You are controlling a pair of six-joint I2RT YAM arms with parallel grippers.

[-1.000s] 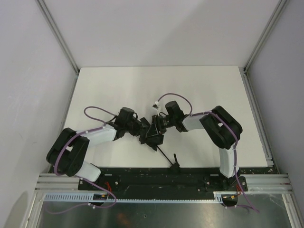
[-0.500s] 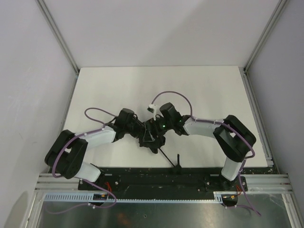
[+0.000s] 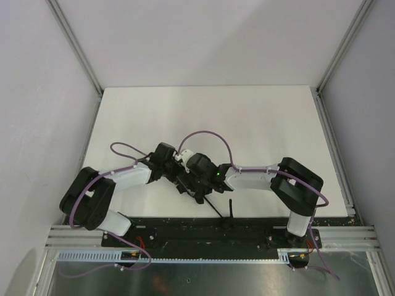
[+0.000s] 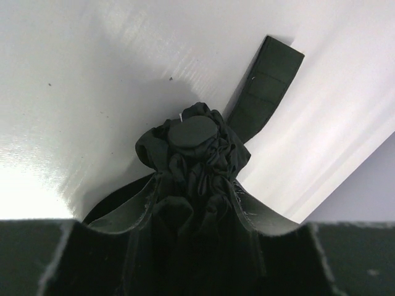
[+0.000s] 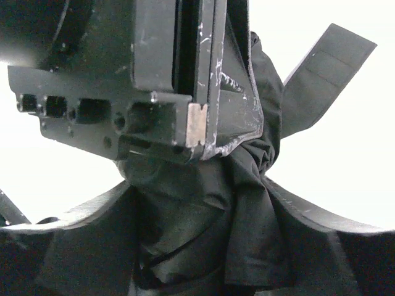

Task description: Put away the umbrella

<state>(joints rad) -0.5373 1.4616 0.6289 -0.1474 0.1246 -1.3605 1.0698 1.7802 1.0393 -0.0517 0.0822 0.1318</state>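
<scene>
Your left gripper (image 4: 194,203) is clamped on the umbrella (image 4: 191,160). The bunched canopy fills the gap between both fingers, and its round cap (image 4: 191,132) pokes out just past the fingertips. The bundle's long axis therefore runs roughly along this gripper's own reach, cap end foremost. The closing strap (image 4: 265,86) lies loose on the table (image 4: 92,74), ahead of the fingertips and to the right of the cap. Seen from above, a thin rod (image 3: 215,203) leaves the bundle on the side away from the left gripper and ends near a small upright black piece (image 3: 229,208), probably the handle. Your right gripper (image 5: 197,203) stands spread wide astride the same bundle, with the left gripper's body directly ahead and above it. No firm pinch by the right gripper can be confirmed. Both arms are at the bundle, but the right is the free one. In my judgement the bundle between its fingers is its next target.
</scene>
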